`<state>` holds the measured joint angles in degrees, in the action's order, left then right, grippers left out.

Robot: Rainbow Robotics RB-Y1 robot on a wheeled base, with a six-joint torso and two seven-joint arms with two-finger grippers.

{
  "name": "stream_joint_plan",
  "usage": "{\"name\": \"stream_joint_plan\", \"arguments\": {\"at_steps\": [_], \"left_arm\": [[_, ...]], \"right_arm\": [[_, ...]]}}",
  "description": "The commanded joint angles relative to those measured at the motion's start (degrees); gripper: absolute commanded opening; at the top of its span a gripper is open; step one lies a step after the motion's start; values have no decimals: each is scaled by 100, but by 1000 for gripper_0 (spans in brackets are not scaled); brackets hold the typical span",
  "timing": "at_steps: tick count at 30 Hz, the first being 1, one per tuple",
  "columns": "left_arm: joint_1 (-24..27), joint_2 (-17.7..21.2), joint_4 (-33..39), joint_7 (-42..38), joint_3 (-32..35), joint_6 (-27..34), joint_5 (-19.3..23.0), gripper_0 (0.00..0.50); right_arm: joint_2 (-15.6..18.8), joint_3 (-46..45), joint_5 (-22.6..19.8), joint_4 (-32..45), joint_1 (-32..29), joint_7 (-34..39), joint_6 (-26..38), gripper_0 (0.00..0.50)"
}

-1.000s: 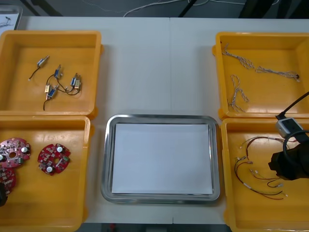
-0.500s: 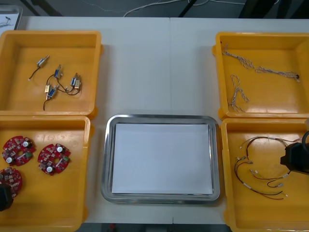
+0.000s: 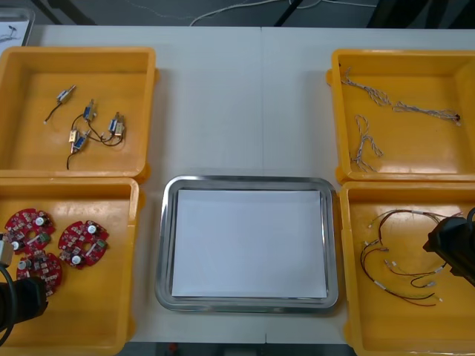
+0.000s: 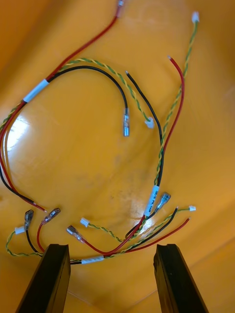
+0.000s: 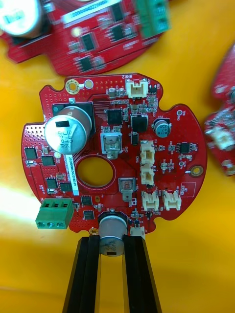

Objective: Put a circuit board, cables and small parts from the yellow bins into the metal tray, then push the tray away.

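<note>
Three round red circuit boards lie in the near left yellow bin (image 3: 96, 311). My left gripper (image 3: 18, 300) is at that bin's near left corner, shut on the nearest circuit board (image 3: 41, 268). In the left wrist view its fingers (image 5: 88, 274) clamp a silver can at the edge of that board (image 5: 112, 156). My right gripper (image 3: 453, 248) hangs over the near right bin (image 3: 386, 326). It stands open (image 4: 111, 279) just short of the red, black and yellow cables (image 4: 147, 215). The metal tray (image 3: 245, 180), white inside, holds nothing.
The far left bin holds small metal parts (image 3: 85, 122) with thin leads. The far right bin holds twisted pale cables (image 3: 371, 141). Two more boards (image 3: 28, 228) (image 3: 83, 243) sit beside the held one. Bare table lies beyond the tray.
My left gripper has come in from the bin's corner and the held board has shifted right with it. My right gripper is still near the right edge above the cables.
</note>
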<state>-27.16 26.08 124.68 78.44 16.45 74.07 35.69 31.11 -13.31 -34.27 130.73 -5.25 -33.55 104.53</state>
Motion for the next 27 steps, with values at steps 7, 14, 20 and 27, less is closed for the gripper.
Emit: {"name": "stream_joint_plan", "arguments": {"at_steps": [7,14,20,27], "left_arm": [[483,-130,171,-795,-361,310,-203,0],[685,-139,171,-822,-361,573,-247,0],[773,-130,171,-839,-335,714,-185,0],[773,-130,179,-751,-159,872,-18,222]], "right_arm": [[-132,-163,-28,5,-353,885,-187,500],[-150,-163,-36,-232,-406,868,-451,500],[-150,-163,-1,-329,-441,877,-530,500],[-158,-163,-19,-610,-468,815,-732,500]]}}
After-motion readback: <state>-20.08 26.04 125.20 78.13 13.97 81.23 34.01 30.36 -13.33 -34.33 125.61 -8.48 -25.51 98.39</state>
